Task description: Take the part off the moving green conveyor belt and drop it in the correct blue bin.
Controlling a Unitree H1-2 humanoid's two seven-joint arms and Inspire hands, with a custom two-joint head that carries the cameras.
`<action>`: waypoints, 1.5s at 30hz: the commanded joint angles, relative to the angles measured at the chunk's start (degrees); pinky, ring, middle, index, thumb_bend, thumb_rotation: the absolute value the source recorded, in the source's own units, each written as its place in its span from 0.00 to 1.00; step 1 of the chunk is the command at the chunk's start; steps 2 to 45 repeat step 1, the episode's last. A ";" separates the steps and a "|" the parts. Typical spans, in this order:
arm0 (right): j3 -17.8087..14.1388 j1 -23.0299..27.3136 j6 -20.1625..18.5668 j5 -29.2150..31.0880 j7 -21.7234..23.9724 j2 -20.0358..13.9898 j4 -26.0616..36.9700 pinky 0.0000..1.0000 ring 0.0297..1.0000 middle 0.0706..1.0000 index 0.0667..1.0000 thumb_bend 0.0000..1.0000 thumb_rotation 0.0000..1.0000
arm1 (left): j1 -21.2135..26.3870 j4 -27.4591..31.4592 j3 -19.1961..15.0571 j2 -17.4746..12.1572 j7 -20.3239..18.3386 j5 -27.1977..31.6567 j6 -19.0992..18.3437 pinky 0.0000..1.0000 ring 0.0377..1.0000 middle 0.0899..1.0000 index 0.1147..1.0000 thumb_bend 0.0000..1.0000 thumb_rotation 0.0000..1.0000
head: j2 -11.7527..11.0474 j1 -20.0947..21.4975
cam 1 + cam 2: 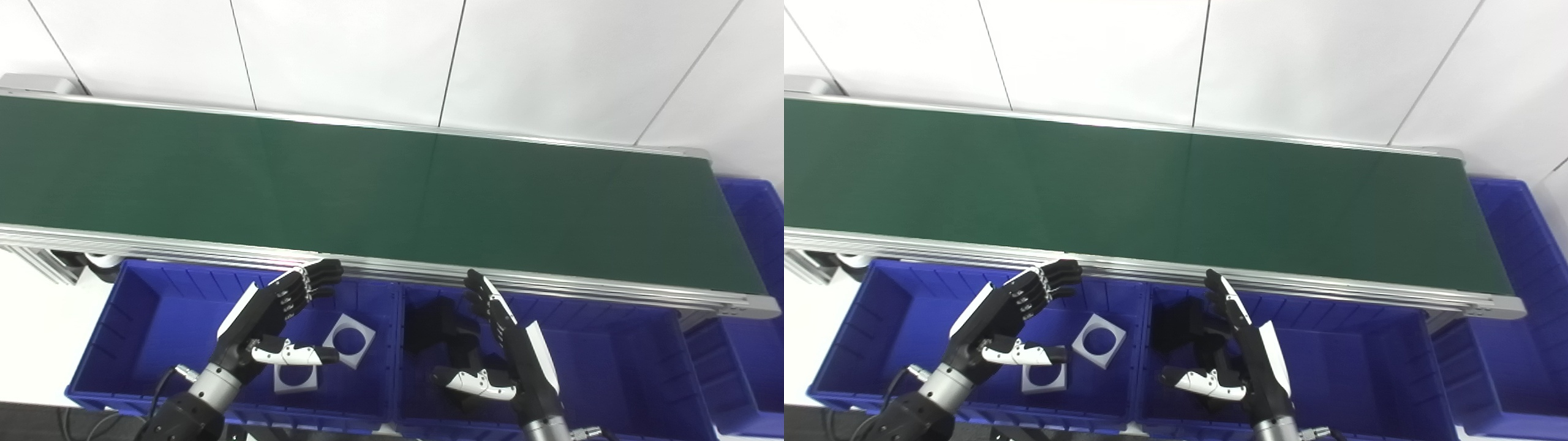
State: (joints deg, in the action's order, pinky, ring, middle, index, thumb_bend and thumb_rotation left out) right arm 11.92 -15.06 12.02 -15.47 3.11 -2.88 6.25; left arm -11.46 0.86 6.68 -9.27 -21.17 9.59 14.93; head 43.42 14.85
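The green conveyor belt (380,190) runs across the view and carries no part that I can see. My left hand (269,321) is open and empty, held above the left blue bin (131,324). Two grey square parts with round holes (349,340) lie in that bin. My right hand (502,349) is open and empty above the right blue bin (618,361). Black parts (441,324) lie in that bin, partly hidden by the hand.
The belt's aluminium front rail (551,285) runs just beyond both hands. A third blue bin (756,245) stands past the belt's right end. A white wall lies behind the belt.
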 commanded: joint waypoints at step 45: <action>-0.14 -0.14 0.17 0.17 -0.29 0.03 2.02 0.86 0.88 0.90 0.94 1.00 0.44 | 0.16 0.74 0.09 -0.15 0.23 -0.37 2.27 0.81 0.83 0.82 0.79 0.86 0.05 | 0.05 -0.49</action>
